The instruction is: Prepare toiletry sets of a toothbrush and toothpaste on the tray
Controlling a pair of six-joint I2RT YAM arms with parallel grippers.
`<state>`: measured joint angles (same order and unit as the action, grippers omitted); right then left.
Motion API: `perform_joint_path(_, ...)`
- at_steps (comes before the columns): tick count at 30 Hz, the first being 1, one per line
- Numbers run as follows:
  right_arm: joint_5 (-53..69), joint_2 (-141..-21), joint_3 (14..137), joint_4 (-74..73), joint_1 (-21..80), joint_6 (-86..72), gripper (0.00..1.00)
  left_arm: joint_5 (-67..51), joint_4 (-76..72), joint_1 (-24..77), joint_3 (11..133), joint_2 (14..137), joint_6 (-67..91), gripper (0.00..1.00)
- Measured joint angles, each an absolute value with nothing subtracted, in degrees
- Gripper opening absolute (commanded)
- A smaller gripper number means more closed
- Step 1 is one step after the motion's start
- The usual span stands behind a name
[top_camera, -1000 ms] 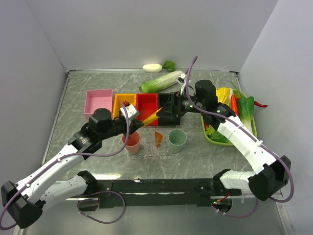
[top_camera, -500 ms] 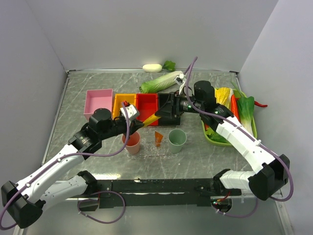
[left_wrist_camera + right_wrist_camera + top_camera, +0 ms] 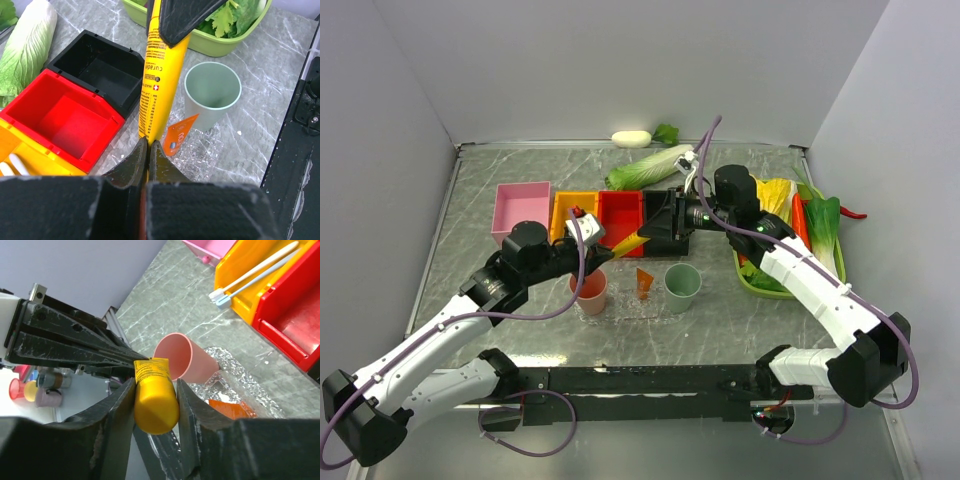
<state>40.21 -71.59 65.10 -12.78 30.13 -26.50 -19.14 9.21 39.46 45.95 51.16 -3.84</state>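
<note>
A yellow toothpaste tube (image 3: 628,241) hangs in the air between both arms, above the red bin. My left gripper (image 3: 149,142) is shut on its flat crimped end. My right gripper (image 3: 156,390) is shut on its round cap end (image 3: 155,405), one finger pressing on each side. A second, orange toothpaste tube (image 3: 643,282) stands on the clear speckled tray (image 3: 620,311), between two cups. Two pale toothbrushes (image 3: 255,270) lie in the yellow bin (image 3: 245,290). In the left wrist view the yellow toothpaste tube (image 3: 160,85) runs up to a right finger (image 3: 185,20).
A pink cup (image 3: 590,292) and a green cup (image 3: 682,285) stand at the tray's ends. Pink (image 3: 523,208), yellow (image 3: 575,208), red (image 3: 620,213) and black (image 3: 665,222) bins stand in a row behind. A green vegetable tray (image 3: 756,283) sits at the right, a cabbage (image 3: 650,167) at the back.
My right gripper has closed from wide open onto the cap end of the yellow tube. The left gripper has stayed shut on the tube's flat end and has not moved.
</note>
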Motion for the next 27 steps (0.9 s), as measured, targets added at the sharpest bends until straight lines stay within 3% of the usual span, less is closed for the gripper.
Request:
perform_joint_path(5,40.60,-71.59,64.49,-11.94,30.17,-27.27,0.06,-18.94,9.23,39.46,45.78,51.16,-3.75,0.05)
perform_joint_path(6,40.60,-71.59,64.27,-11.70,30.17,-27.42,0.03,-18.76,9.23,39.46,45.60,51.16,-3.66,0.19)
perform_joint_path(8,40.64,-71.59,63.96,-11.60,30.17,-27.62,0.00,-18.63,9.23,39.46,45.41,51.16,-3.46,0.38)
perform_joint_path(9,40.62,-71.59,63.88,-11.57,30.20,-27.62,0.00,-18.57,9.17,39.46,45.41,51.16,-3.29,0.53)
perform_joint_path(11,40.62,-71.55,63.59,-11.55,30.28,-27.75,0.00,-18.48,8.36,39.46,45.41,51.11,-3.01,0.69)
perform_joint_path(12,40.62,-71.50,63.40,-11.57,30.35,-27.97,0.00,-18.41,7.94,39.46,45.41,51.09,-2.87,0.81)
perform_joint_path(15,40.58,-71.16,63.22,-11.55,30.35,-29.06,0.00,-18.28,7.29,39.46,45.41,50.54,-2.07,0.94)
perform_joint_path(18,40.60,-69.73,62.89,-10.90,30.35,-30.89,0.00,-18.44,6.42,39.33,45.28,48.45,-1.30,0.99)
perform_joint_path(27,45.41,-63.79,60.82,-2.59,28.05,-40.71,0.00,-21.06,-0.27,37.32,42.00,35.86,5.74,0.97)
